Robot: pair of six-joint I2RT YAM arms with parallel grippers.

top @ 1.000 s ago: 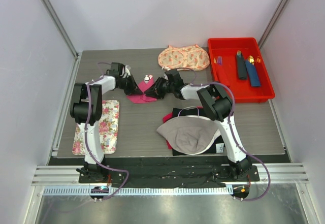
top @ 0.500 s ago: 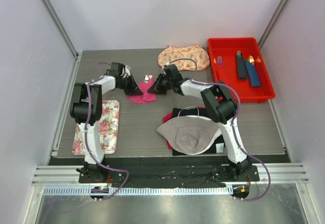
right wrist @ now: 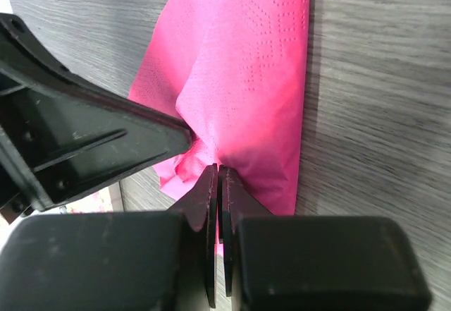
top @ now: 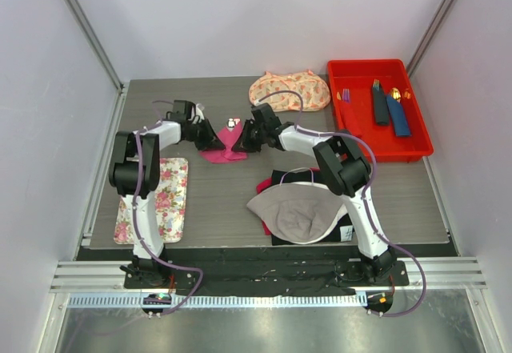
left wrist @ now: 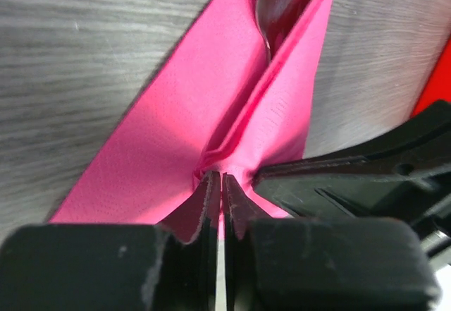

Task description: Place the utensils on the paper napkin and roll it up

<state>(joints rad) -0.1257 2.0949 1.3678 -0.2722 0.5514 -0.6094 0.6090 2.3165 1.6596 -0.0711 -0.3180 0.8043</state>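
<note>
Rolling is judged to be in hand: the napkin [top: 224,151], lying mid table [top: 216,201], is clamped by the left gripper [left wrist: 220,180] and right gripper [right wrist: 218,173] (a utensil [left wrist: 278,4] is wrapped inside). Matched turning is called for next.

No lettering, label, brand mark, number or sign is legible in the overhead view or in either wrist view.
</note>
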